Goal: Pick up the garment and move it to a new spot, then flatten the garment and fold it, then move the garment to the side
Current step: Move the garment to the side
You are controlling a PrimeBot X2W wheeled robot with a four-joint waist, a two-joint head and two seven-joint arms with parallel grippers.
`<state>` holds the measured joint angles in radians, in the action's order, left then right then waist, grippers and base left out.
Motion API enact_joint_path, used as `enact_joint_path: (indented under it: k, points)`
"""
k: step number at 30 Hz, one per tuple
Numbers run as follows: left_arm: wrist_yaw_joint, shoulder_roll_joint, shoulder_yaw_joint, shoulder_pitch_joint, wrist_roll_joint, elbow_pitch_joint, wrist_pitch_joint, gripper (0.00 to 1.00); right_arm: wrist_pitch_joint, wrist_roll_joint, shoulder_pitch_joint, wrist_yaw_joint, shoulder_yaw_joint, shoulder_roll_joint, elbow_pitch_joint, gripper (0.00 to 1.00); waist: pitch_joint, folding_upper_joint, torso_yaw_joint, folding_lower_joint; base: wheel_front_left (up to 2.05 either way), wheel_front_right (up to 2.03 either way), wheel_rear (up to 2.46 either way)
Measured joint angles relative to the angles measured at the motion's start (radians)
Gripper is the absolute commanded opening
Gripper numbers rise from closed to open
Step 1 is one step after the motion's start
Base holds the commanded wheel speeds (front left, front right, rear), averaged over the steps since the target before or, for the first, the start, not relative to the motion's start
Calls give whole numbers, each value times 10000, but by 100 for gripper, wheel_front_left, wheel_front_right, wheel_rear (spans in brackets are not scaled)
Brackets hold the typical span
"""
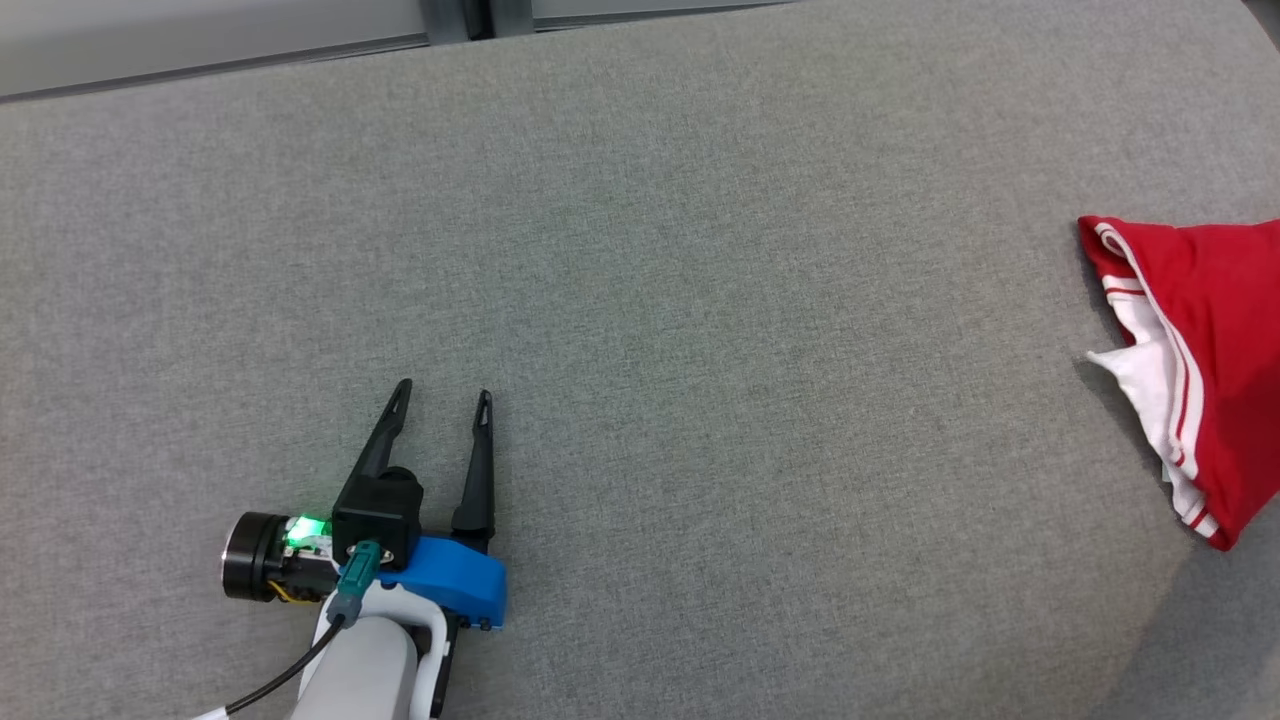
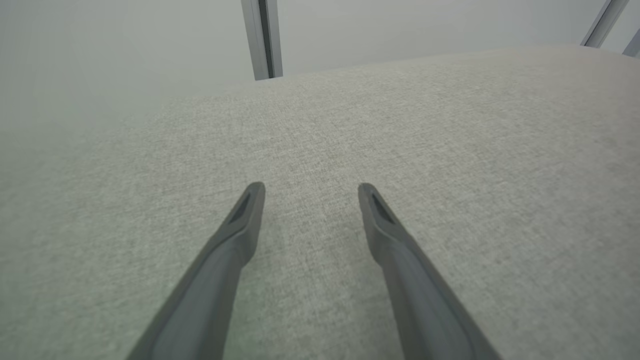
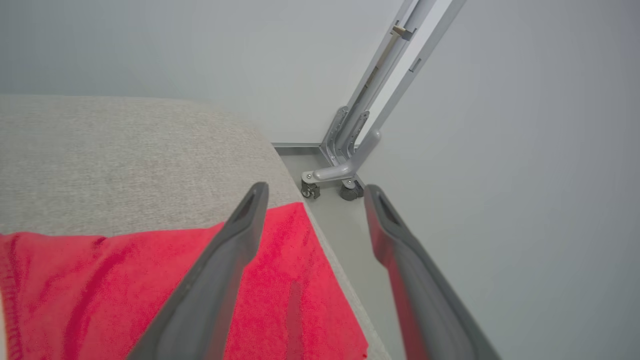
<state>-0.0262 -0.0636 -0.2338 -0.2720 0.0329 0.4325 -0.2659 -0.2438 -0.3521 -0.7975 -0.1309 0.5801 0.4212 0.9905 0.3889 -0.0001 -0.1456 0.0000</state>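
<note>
Over at the right edge of the table [image 1: 640, 250], the garment [image 1: 1215, 340]: red with white striped trim, folded by the look of it, long axis running far-to-near along that edge, cut off by the frame on its outer side. Well apart from it, toward the table's near left, the left gripper [image 1: 444, 390]: fingers spread, clamped on nothing, pointing across bare grey cloth. Far closer, the right gripper [image 3: 316, 187]: poised right at the table's right edge, jaws wide apart, nothing between them, one finger over red fabric, the other out past the edge above the floor [image 3: 345, 225]. So, garment just under and to the left of that pincer; touching or barely clear, hard to tell. Reads as the last step near done: folded, parked at the side. Any further nudge plainly a job for the right arm, coming across the fold's short way. From the head: stacked layers and white hem. From the right wrist: weave up close, the drop off the table, a wheeled stand [image 3: 345, 172] beyond.
</note>
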Motion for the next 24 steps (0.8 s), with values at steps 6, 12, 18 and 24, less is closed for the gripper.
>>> enact_joint_path:
  k: [6, 12, 18, 24]
  points:
    - [-238, -31, 431, 184, 284, -123, 17, 100, -178, 1012, 167, -2, -1145, -1919, -2115, 100, -565, 1, 164, 1, 0, 0, 0]
    - [-272, 17, 660, 483, 391, -178, 17, 100, -176, 2445, 2267, 0, -2731, -3181, -4161, 100, -1141, 1, 553, -1, 0, 0, 0]
    - [-263, 56, 750, 784, 477, -134, 15, 100, -182, 3239, 3906, -2, -4149, -3632, -4991, 100, -1716, 1, 1021, -1, 0, 0, 0]
    - [-270, 92, 761, 1081, 556, 17, 15, 100, -184, 4000, 4862, -2, -5014, -3695, -4997, 100, -2261, 0, 1301, -2, 0, 0, 0]
